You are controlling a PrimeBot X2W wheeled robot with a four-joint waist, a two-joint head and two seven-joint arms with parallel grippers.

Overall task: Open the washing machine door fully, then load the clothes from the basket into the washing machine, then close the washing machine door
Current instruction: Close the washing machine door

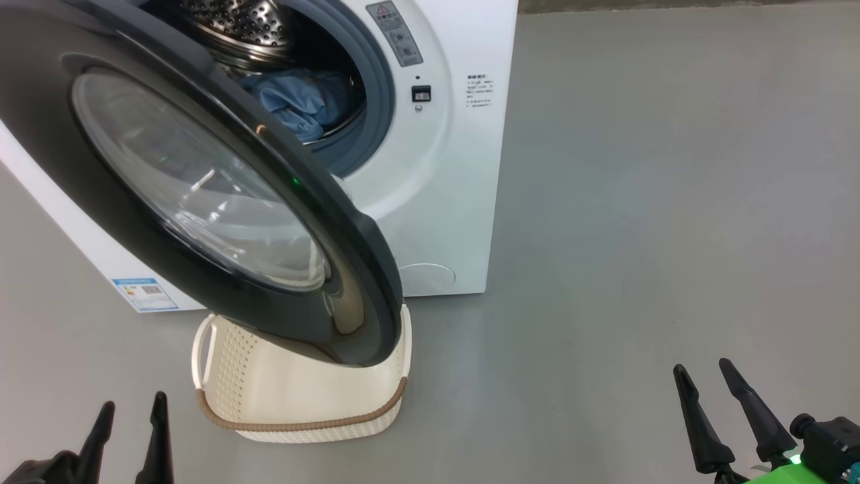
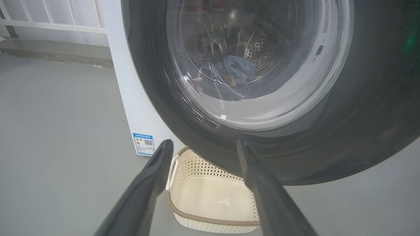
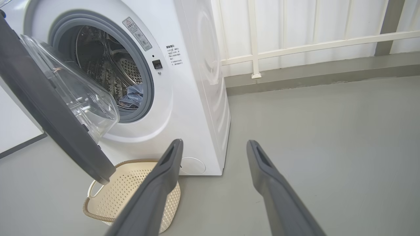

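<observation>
— Can you read any words?
— No, too small. The washing machine [image 1: 443,202] has a blue sticker [image 1: 146,294] with a square code [image 2: 148,142], a grey sticker [image 1: 395,32] with a red warning triangle [image 1: 383,10], and tiny black print [image 1: 480,91].

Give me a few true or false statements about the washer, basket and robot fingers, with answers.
1. The washing machine door stands open. True.
2. The basket holds clothes. False: it looks empty; the clothes lie inside the washing machine.
3. The basket sits on the floor below the door. True.
4. Both grippers grip the door. False: the left gripper and right gripper have open fingers, holding nothing.
</observation>
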